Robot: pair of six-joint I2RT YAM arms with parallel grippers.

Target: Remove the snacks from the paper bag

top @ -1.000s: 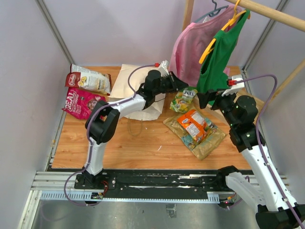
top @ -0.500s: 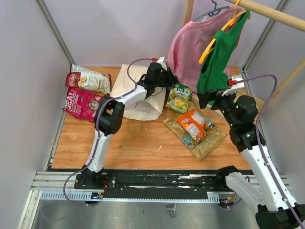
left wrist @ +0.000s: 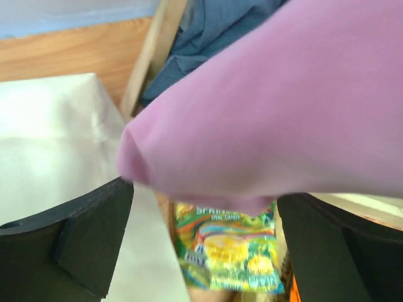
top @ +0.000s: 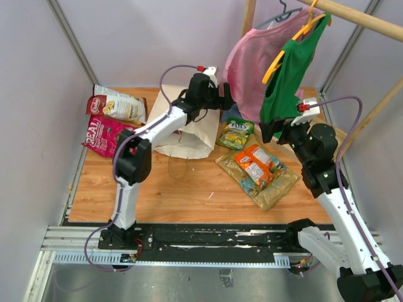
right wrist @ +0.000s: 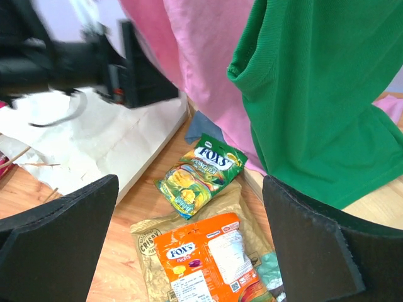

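Paper bag (top: 182, 129): lying flat at 11 o'clock from the table's middle in the top view. The green packet (top: 236, 133) is on the wood just beside it at its 3 o'clock, the orange packet (top: 255, 163) atop the tan packet (top: 272, 190) at 4 o'clock, and the red-white packet (top: 119, 104) and magenta packet (top: 107, 135) at 9 to 10 o'clock. Left gripper (left wrist: 204, 201): jaws wide, holding nothing, green packet below, pink shirt (top: 252, 63) hem close in front. Right gripper (right wrist: 190, 189): jaws wide, empty, beside the green shirt (top: 286, 75) hem.

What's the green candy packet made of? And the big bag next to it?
The green Fox's packet is probably thin plastic film with a glossy finish: its printed surface shines and wrinkles. The paper bag looks like matte kraft paper: dull, pale, and creased with sharp folds.
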